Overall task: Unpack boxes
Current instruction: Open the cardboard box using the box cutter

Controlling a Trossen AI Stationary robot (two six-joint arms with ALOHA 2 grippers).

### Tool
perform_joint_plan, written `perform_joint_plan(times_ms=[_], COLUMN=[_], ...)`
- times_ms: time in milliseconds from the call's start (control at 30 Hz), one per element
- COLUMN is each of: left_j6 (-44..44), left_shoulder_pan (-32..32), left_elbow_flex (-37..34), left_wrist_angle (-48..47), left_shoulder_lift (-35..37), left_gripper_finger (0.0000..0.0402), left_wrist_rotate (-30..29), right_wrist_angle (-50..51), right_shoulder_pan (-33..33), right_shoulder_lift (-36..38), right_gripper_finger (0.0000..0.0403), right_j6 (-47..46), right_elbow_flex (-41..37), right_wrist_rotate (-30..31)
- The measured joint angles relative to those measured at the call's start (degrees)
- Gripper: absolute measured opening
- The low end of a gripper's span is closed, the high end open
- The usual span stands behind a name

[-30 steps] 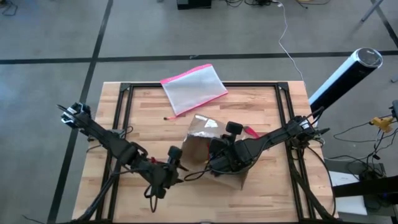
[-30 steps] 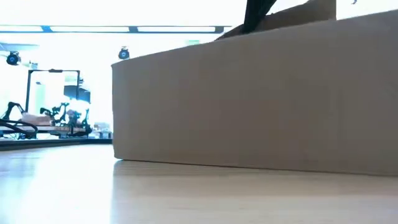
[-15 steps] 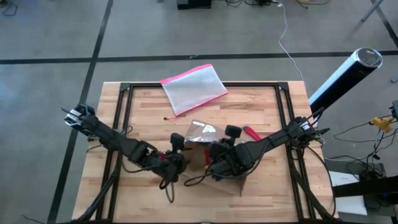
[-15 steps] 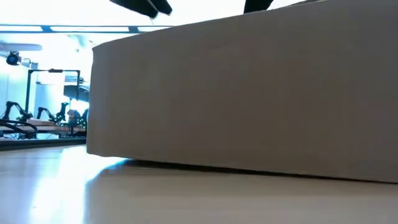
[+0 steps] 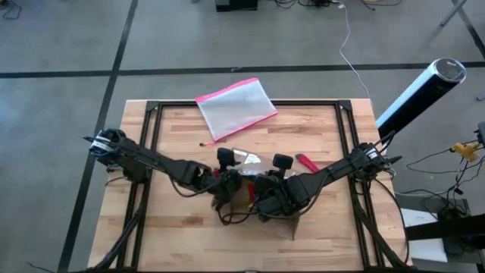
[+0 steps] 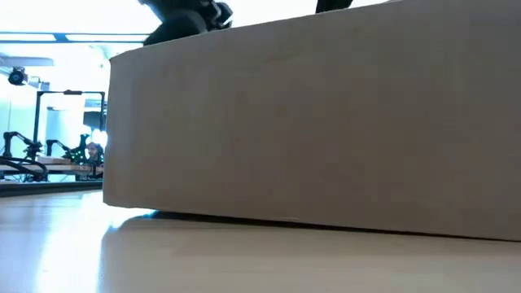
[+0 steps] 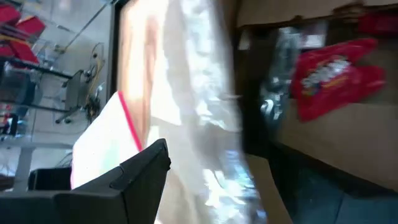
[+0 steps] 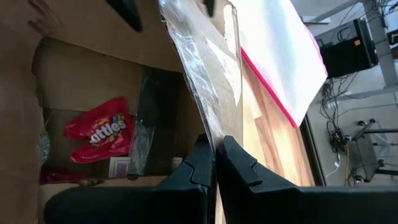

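Brown corrugated cardboard box [image 5: 261,199] sits mid-table toward the near edge, flaps up, both arms crowded over it. In the low view its near wall [image 6: 326,122] fills the frame, and the bottom corner looks slightly lifted off the wooden slat table [image 5: 318,144].

Your right gripper [image 8: 214,149] is pinched closed on the clear-taped flap edge [image 8: 205,81]. Pull harder and the tape could tear, or the whole box tips or drags with it, since nothing visibly pins it down.

Left gripper [image 5: 227,168] hangs at the far-left side of the box; both fingers show in its wrist view, spread wide apart. It is close to the right arm, so watch for a collision if either one swings inward.

Inside: a red crinkly candy bag [image 8: 99,134] and a dark wrapped item [image 8: 149,124], still unpacked. A tipped box could spill them.

Farther off, a small red item [image 5: 306,161] lies right of the box. The pink-edged translucent zip pouch [image 5: 236,108] overhangs the far table edge; one nudge may knock it off.
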State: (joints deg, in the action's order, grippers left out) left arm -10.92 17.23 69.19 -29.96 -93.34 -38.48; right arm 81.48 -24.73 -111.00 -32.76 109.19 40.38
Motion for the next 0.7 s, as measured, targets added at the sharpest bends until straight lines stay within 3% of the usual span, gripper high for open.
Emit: perform_joint_plan(times_ms=[167, 267, 400, 433, 700], left_j6=[0.0, 0.0, 0.8, 1.4, 8.1], left_shoulder_pan=[-1.6, -1.7, -1.7, -1.8, -1.8], left_elbow_flex=[0.0, 0.0, 0.0, 0.0, 0.0], left_wrist_angle=[1.0, 0.9, 0.6, 0.6, -0.3], left_shoulder_lift=[0.0, 0.0, 0.0, 0.0, 0.0], left_gripper_finger=[0.0219, 0.0152, 0.0030, 0.0017, 0.0001], left_wrist_rotate=[-1.4, -1.4, -1.5, -1.6, -1.1], right_wrist_angle=[-0.1, -0.4, -0.5, -0.4, -1.2], right_shoulder_pan=[-0.4, -0.6, -0.7, -0.7, -2.9], right_shoulder_lift=[0.0, 0.0, 0.0, 0.0, 0.1], right_gripper_finger=[0.0000, 0.0000, 0.0000, 0.0000, 0.0000], right_j6=[1.0, 1.3, 1.2, 1.0, 0.3], right_elbow_flex=[0.0, 0.0, 0.0, 0.0, 1.0], right_wrist_rotate=[0.0, 0.0, 0.1, 0.2, 1.6])
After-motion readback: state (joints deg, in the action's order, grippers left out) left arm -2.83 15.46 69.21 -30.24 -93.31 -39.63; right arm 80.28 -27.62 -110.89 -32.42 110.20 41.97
